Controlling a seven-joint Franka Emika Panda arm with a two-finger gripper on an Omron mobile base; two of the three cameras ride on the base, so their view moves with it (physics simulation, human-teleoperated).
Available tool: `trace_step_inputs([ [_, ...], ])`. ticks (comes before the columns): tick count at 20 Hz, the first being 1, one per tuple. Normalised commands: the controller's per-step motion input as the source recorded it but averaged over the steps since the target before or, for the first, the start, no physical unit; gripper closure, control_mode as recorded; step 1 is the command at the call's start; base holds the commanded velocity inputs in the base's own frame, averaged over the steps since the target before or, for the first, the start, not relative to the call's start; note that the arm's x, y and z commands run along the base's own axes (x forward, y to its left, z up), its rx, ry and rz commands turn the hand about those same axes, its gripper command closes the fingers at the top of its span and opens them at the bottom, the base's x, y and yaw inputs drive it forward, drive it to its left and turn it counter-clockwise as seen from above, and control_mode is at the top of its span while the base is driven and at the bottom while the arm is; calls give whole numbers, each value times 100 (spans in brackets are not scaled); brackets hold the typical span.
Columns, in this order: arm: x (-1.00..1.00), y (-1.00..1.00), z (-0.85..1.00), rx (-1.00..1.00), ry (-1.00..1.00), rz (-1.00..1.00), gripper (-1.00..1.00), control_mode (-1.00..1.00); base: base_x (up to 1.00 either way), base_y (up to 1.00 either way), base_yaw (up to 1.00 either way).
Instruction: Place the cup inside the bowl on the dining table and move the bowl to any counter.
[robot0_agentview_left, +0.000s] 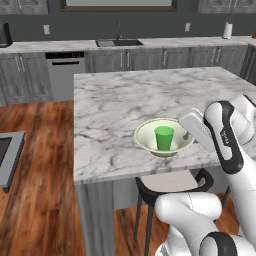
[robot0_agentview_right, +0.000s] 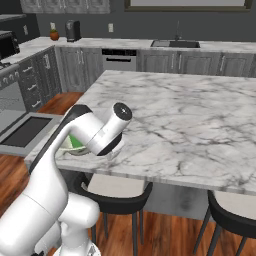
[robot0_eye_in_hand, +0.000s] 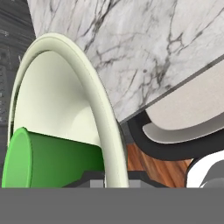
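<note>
My gripper (robot0_eye_in_hand: 114, 177) pinches the bowl (robot0_agentview_left: 145, 137) rim at centre right, cup (robot0_agentview_left: 164, 137) inside, for carrying.

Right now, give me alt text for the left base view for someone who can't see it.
A green cup stands upright inside a cream bowl near the front edge of the marble dining table, the gripper at the bowl's right rim. A stool sits below; the counter runs behind.

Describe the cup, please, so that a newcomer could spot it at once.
Find the marble dining table in mid-kitchen. By its near edge sits a wide cream bowl; the cup stands upright inside it, a small handleless tumbler, the one bright green item there.
</note>
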Motion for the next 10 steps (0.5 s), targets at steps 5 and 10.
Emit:
trace_step_inputs([
  [5,0,0,0,0,0,0,100,-100,0,0,0],
  [10,0,0,0,0,0,0,100,100,0,0,0],
])
